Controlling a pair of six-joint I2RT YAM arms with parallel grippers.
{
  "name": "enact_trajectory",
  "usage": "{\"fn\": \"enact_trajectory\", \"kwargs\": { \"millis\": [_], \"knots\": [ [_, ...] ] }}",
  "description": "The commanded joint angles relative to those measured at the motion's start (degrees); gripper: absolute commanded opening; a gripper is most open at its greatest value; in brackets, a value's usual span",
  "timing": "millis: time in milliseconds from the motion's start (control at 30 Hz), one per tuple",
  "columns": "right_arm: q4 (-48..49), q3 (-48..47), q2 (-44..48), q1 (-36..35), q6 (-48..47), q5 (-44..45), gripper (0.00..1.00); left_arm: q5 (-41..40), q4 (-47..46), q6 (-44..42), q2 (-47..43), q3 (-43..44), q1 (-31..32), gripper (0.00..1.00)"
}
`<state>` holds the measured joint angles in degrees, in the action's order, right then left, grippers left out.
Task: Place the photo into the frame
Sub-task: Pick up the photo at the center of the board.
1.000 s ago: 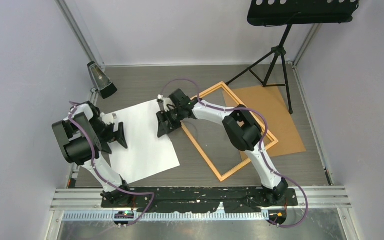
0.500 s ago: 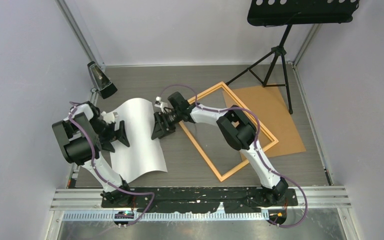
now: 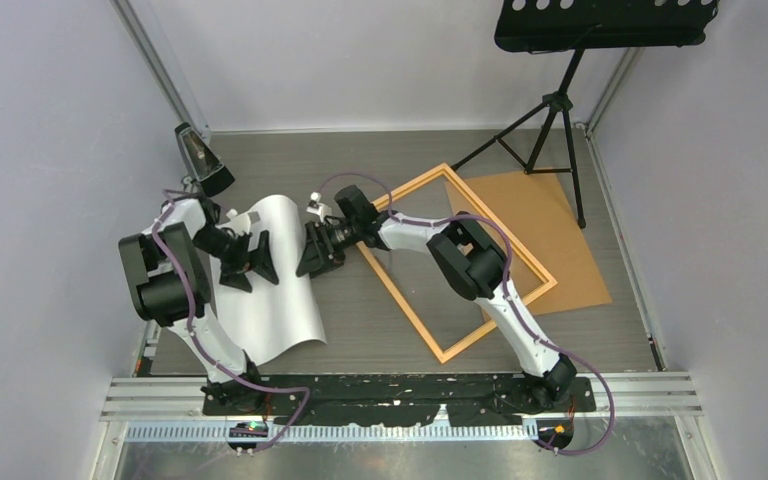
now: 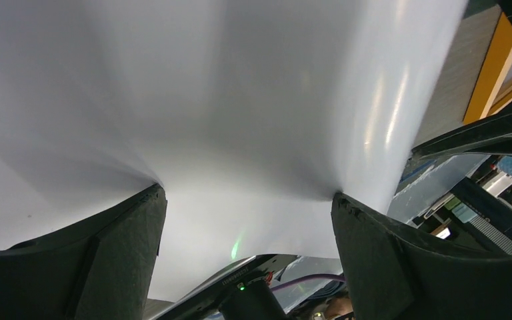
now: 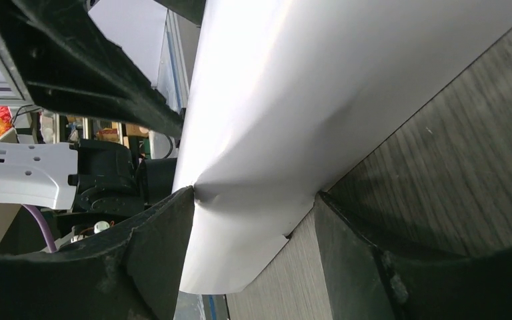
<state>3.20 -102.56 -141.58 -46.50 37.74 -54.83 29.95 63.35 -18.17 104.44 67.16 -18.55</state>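
Note:
The photo (image 3: 282, 295) lies white side up at the left of the table, bowed up into an arch along its right part. My left gripper (image 3: 252, 262) is open over the arch's left side; in the left wrist view (image 4: 247, 197) both fingertips (image 4: 148, 200) press on the white sheet (image 4: 240, 100). My right gripper (image 3: 312, 254) is open at the sheet's right edge. In the right wrist view (image 5: 253, 193) that edge of the photo (image 5: 293, 100) sits between the spread fingers (image 5: 173, 220), down on the table. The orange frame (image 3: 403, 305) lies empty to the right, its rail (image 4: 488, 70) also in the left wrist view.
A brown backing board (image 3: 560, 240) lies partly under the frame's far right side. A black music stand's tripod (image 3: 550, 110) stands at the back right. A small black wedge-shaped object (image 3: 200, 160) sits at the back left. Walls close in on three sides.
The flat photo has buckled into an arch as my right gripper pushed its right edge leftward. My left gripper has swung forward and right onto the arch.

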Motion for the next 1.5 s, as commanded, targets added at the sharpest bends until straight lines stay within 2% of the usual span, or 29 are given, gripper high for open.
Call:
{"fn": "enact_trajectory", "kwargs": {
  "millis": [0, 400, 1000, 1300, 1467],
  "knots": [
    [6.1, -2.7, -0.6, -0.8, 3.5, -2.0, 0.73, 4.4, 1.0, 0.8, 0.2, 2.3, 1.8, 0.91],
    [8.5, -3.9, -1.8, -1.7, 5.6, -2.2, 0.73, 7.5, -0.4, 1.0, 1.5, 1.3, 2.5, 0.91],
    [2.6, -6.1, -0.8, -3.4, 0.6, -0.3, 0.73, 9.1, -1.8, 0.9, 1.7, 0.2, 2.5, 0.92],
    [-1.0, -5.8, 0.6, -4.1, -3.6, 1.8, 0.7, 10.3, -2.9, 1.9, 0.9, -0.6, 2.5, 0.91],
    [-2.6, -5.7, 1.0, -4.2, -5.2, 2.7, 0.61, 10.8, -3.0, 2.0, 0.1, -0.6, 2.5, 0.91]
  ]
}}
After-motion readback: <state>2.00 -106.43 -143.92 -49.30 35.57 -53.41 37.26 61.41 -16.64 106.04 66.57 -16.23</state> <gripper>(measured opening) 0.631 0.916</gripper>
